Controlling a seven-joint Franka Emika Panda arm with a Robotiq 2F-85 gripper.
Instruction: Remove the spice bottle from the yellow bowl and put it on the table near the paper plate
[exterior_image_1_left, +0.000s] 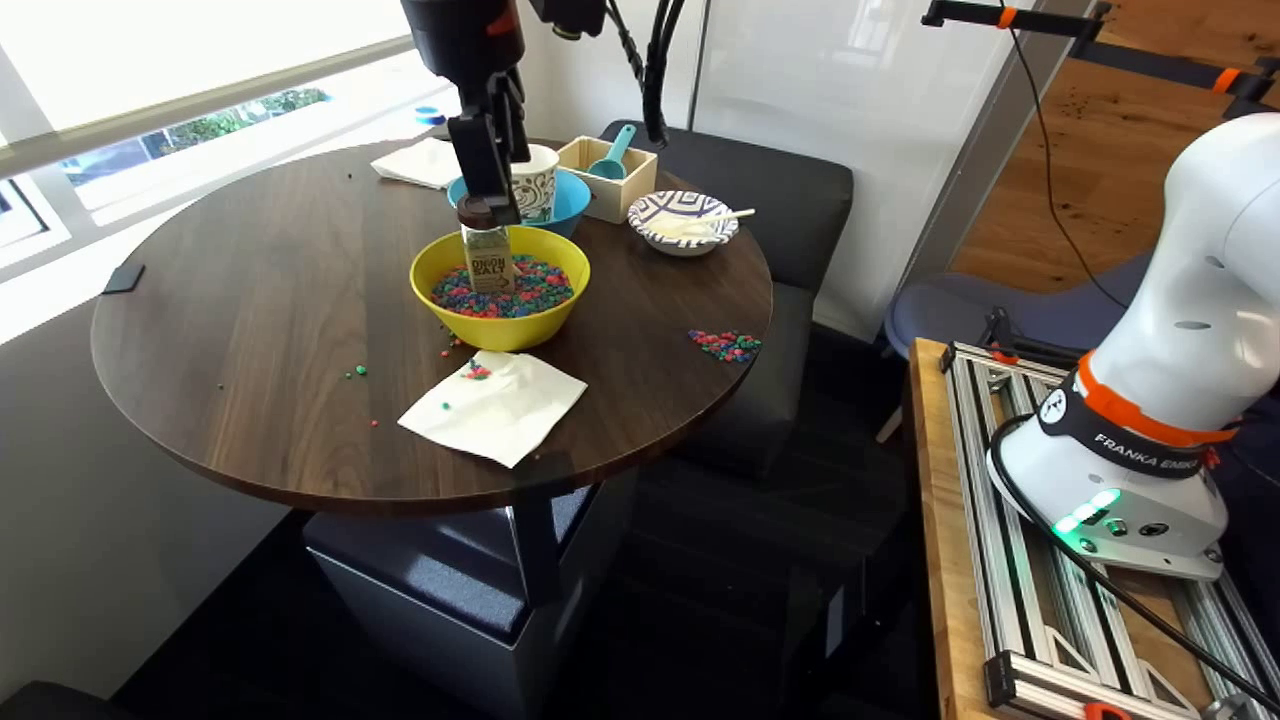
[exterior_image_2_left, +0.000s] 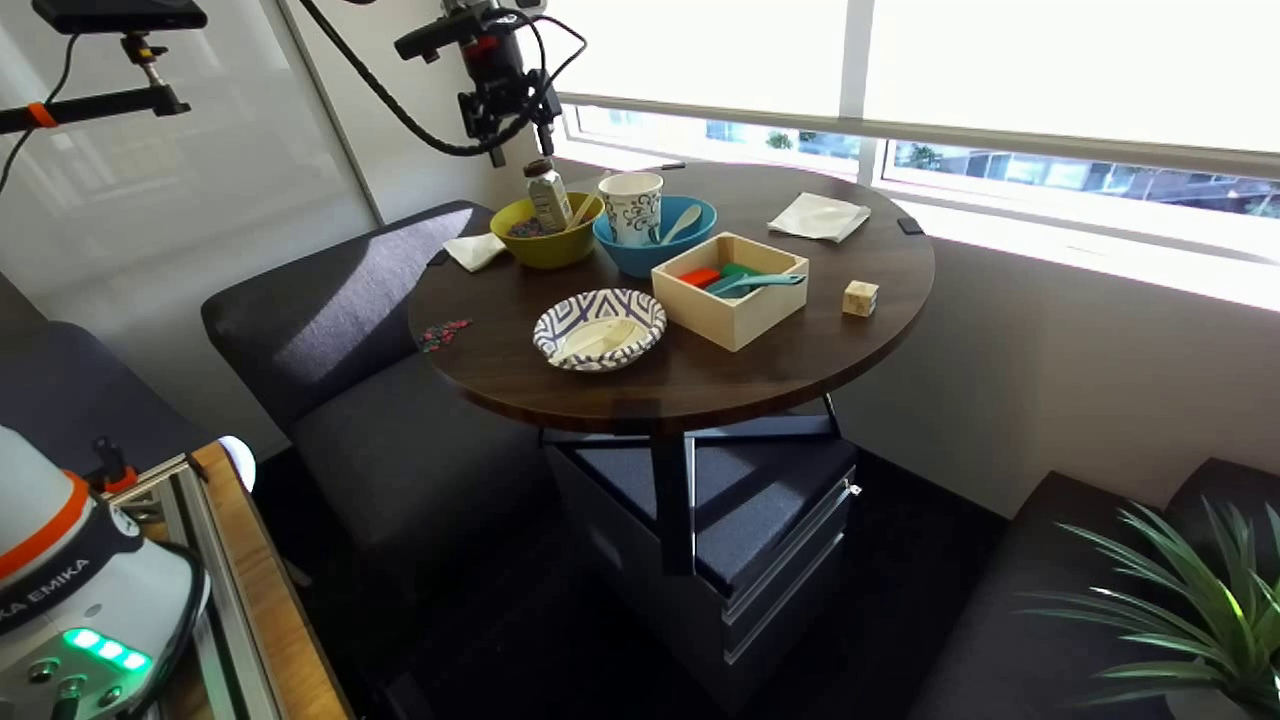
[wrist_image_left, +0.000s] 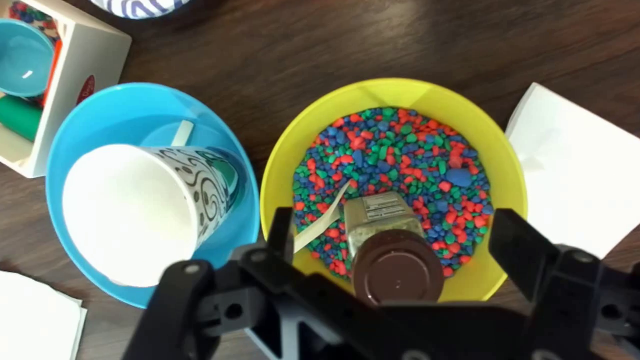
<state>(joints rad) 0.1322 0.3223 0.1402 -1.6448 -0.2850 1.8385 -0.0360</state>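
Window (exterior_image_2_left: 1030, 180) along the upper right of an exterior view; below, mid-frame, a round dark table (exterior_image_2_left: 850, 260) bearing the paper plate (exterior_image_2_left: 572, 318). Right of centre in the wrist view, the spice bottle (wrist_image_left: 390, 242) inside the yellow bowl (wrist_image_left: 450, 100), brown cap (wrist_image_left: 398, 270) up. Gripper (wrist_image_left: 393, 225) low in frame, fingers (wrist_image_left: 512, 240) wide apart either side of the cap.

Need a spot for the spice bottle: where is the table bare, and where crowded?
Bare: the table between the yellow bowl, paper plate and colored pebble patch; also the wide stretch from that bowl to the window-side edge, barring stray pebbles. Crowded: that bowl, the blue bowl and the wooden box, close together.
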